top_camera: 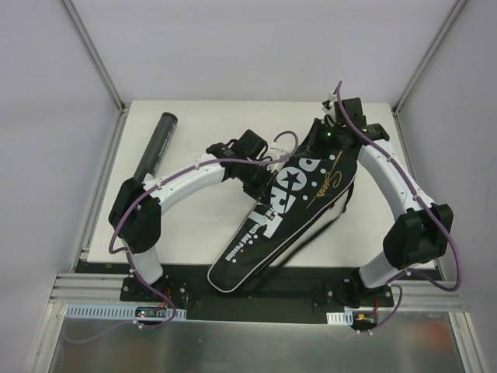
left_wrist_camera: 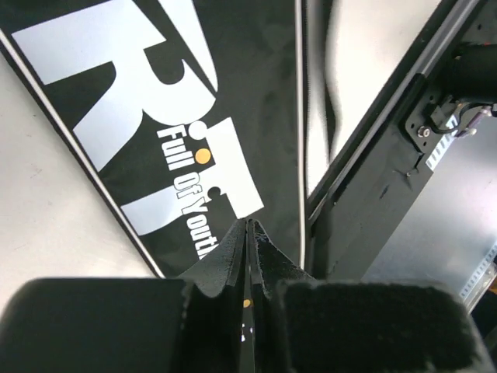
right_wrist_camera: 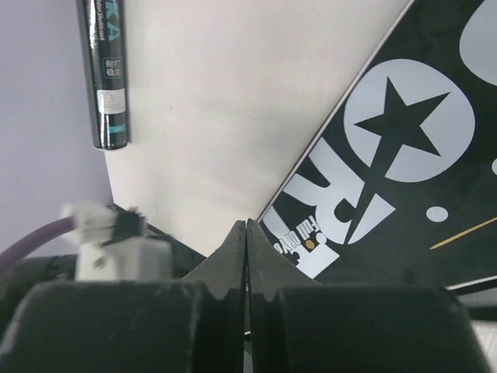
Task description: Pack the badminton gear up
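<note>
One long black cylindrical tube lies at the far left of the white surface, well apart from everything else. It looks set aside there to keep the middle free for work on the bag.

The left claw hangs over the left edge of the bag, about halfway along it. Its fingers are clenched tip to tip and nothing shows between them.

One black racket-shaped fabric bag with big white SPORT lettering lies flat and slantwise across the middle. Its narrow end is near the arm bases and its wide end is at the far right. Lying flat like this, its long edges are within reach of both arms.

The right claw is at the wide far end of the bag, also clenched and empty.

No rackets or shuttlecocks are in view. I judge they are probably already inside, so the tube would be the one piece left out.
</note>
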`<state>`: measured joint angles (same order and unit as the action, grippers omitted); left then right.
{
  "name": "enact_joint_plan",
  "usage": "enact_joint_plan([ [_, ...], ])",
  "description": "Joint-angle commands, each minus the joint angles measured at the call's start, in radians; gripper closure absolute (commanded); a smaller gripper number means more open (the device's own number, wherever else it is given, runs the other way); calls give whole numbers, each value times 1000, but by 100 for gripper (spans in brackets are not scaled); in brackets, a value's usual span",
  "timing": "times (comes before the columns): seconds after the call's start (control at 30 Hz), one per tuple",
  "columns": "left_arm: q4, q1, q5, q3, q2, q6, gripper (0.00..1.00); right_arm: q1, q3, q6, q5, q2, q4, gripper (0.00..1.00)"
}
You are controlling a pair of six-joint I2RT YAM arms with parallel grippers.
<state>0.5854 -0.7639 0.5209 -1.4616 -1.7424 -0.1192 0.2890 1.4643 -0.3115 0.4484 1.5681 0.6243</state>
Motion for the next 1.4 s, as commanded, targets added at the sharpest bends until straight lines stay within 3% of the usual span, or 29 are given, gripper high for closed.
enact_joint_plan([
  [0.0,-12,28,34,-11,-14,-19,100,-56,60,-44,58,-22,9,100],
  [0.03,-13,31,45,-9,-17,-8,100,-77,50,-54,67,-32,32,99],
  [0.1,-13,32,76,-11,-20,6,96,-166,22,-49,72,-66,61,82],
  [0.13,-12,31,88,-11,-20,7,88,-198,-14,-40,66,-77,98,74],
  [0.17,-12,31,90,-9,-17,7,75,-267,-31,-8,62,-85,121,58],
  [0.2,-12,25,90,-5,-14,7,62,-286,-45,11,52,-86,149,52],
  [0.27,-12,20,87,1,-5,21,54,-367,-91,76,41,-73,215,40],
  [0.4,-12,-17,59,9,1,59,46,-425,-183,134,-36,-39,261,28],
  [0.53,-12,-112,-45,3,-41,78,43,-458,-258,134,-31,-13,253,26],
  [0.63,-10,-202,-198,-17,-97,90,43,-458,-291,114,-68,-48,255,25],
  [0.8,-10,-230,-231,-55,-163,35,55,-461,-349,126,19,-39,218,43],
  [0.87,-10,-230,-213,-65,-181,33,52,-461,-367,146,32,-7,195,44],
  [1.0,-12,-250,-234,-82,-230,49,31,-462,-363,155,32,35,175,42],
  [1.03,-10,-258,-239,-86,-249,55,29,-464,-360,153,51,43,172,41],
  [1.37,-10,-376,-504,-171,-362,73,32,-464,-354,161,4,-20,218,41],
])
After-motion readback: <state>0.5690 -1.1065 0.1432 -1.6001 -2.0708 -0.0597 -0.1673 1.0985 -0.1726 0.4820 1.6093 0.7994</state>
